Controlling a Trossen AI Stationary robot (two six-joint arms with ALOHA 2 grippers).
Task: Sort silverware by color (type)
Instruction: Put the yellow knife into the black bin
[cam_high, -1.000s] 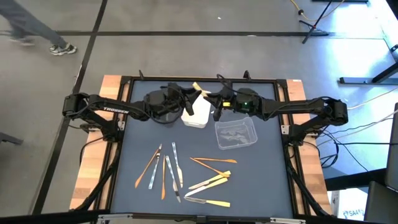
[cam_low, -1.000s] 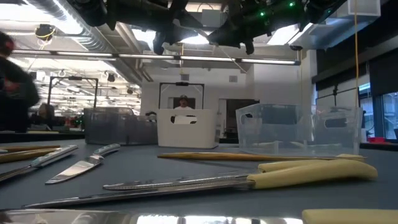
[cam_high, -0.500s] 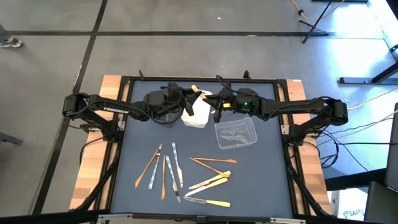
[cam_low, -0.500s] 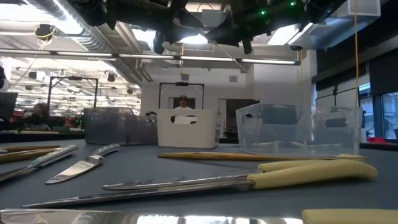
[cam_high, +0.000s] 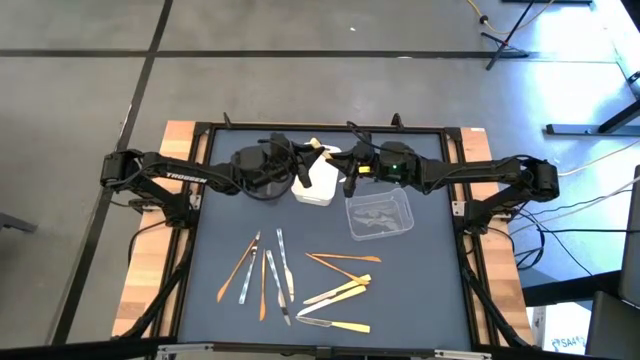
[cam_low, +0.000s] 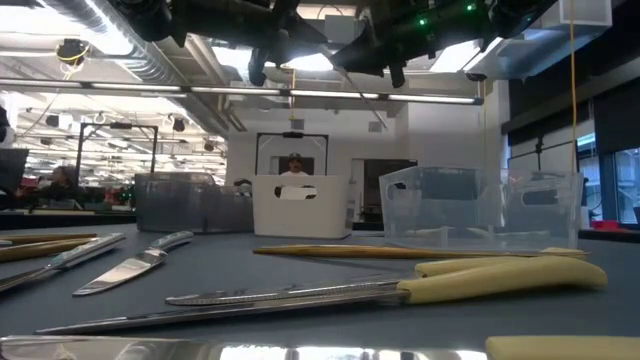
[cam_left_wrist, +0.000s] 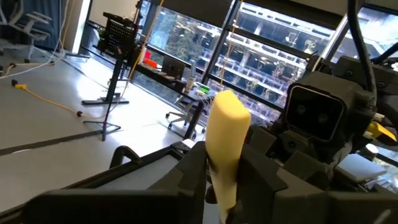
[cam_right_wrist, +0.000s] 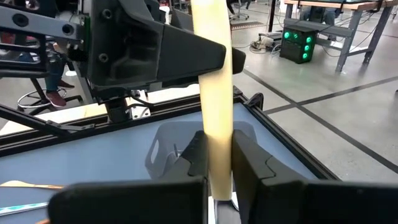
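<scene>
A pale yellow utensil (cam_high: 314, 146) is held in the air above the white tray (cam_high: 316, 187), between both grippers. My left gripper (cam_high: 303, 160) comes from the table's left and my right gripper (cam_high: 345, 168) from the right. Both are shut on it. The left wrist view shows its rounded handle end (cam_left_wrist: 225, 118). The right wrist view shows its long shaft (cam_right_wrist: 211, 74). Other silverware (cam_high: 290, 285) in orange-brown, silver-grey and pale yellow lies flat on the table's near half. Silver-grey pieces lie in the clear tray (cam_high: 380, 215). My left gripper (cam_left_wrist: 225, 186) pinches the pale yellow utensil between its two fingers, a little below the rounded handle end (cam_left_wrist: 227, 155), which sticks out past the fingertips. The utensil is lifted clear of the table. My right gripper (cam_right_wrist: 215, 162) pinches the same utensil's shaft (cam_right_wrist: 214, 140) between its two fingers, which lie across it. The shaft runs on past the fingertips toward my left gripper, over the white tray (cam_right_wrist: 168, 146).
A see-through grey tray (cam_high: 255, 165) sits under my left arm, next to the white tray. The clear tray stands right of centre. The table's black frame (cam_high: 300, 127) runs close behind both grippers. Bare mat (cam_high: 420, 290) lies right of the loose silverware.
Both grippers and the pale yellow utensil have stayed almost still above the white tray. A person walking on the floor beyond the table's far left corner has gone out of the high view.
</scene>
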